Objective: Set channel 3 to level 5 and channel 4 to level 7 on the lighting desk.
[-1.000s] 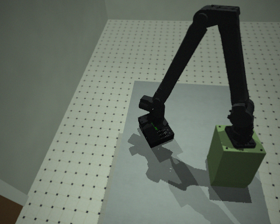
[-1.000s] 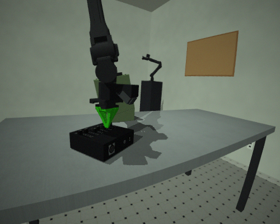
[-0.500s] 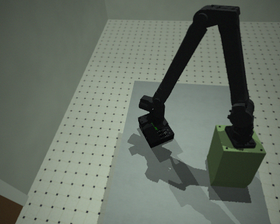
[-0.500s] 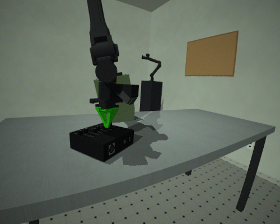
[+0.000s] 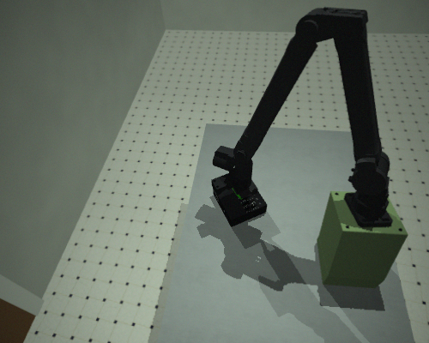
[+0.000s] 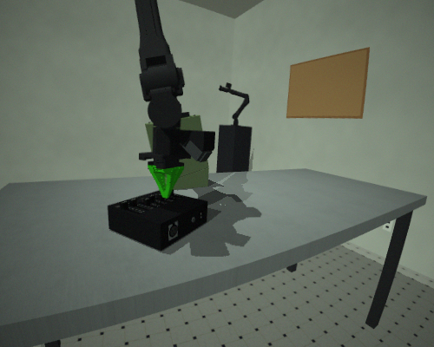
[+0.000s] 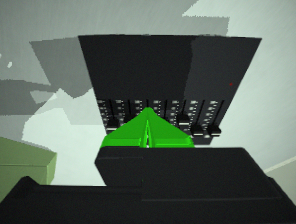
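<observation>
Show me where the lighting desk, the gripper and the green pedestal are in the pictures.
lighting desk (image 6: 135,225), exterior view, on its front side wall.
gripper (image 6: 165,195), exterior view, at the closed green fingertips.
green pedestal (image 5: 355,253), top view, on its front face.

Lighting box (image 6: 157,225) sits alone mid-desk (image 6: 316,204); open desk surface all round it. Green pedestal (image 5: 359,249) stands well apart at one side. End effector (image 6: 165,196) fingers pressed together, over fader rows.
</observation>
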Tool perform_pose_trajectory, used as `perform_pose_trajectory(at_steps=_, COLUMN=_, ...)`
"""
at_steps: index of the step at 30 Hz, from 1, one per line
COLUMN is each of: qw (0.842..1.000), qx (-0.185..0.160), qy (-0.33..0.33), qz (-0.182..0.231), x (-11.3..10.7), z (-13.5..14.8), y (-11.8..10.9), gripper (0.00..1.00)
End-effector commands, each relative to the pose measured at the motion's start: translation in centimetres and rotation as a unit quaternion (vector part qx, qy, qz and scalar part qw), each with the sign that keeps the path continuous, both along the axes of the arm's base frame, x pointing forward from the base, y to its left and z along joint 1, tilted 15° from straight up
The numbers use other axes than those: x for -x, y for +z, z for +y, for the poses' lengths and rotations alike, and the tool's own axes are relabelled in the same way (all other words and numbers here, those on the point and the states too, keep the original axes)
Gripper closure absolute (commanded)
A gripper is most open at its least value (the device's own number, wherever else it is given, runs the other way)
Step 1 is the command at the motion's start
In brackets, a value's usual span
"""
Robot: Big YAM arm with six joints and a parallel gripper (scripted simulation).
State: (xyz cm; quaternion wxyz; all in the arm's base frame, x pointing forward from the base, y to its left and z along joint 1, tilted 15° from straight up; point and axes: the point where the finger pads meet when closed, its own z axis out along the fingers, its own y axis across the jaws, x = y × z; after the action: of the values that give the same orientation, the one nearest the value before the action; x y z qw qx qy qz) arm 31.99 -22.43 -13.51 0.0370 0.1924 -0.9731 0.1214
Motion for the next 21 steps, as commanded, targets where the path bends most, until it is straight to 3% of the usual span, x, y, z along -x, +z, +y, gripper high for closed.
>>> perform_pose_trajectory(at_steps=1, qw=1.000, qx=0.004, qy=-0.004, qz=-0.005, x=0.31, z=-0.69, y=0.49, gripper=1.00)
perform_pose_trajectory(at_steps=21, qw=1.000, qx=0.001, qy=-0.013, qz=-0.001, x=-0.09, z=-0.73, y=0.09, gripper=1.00)
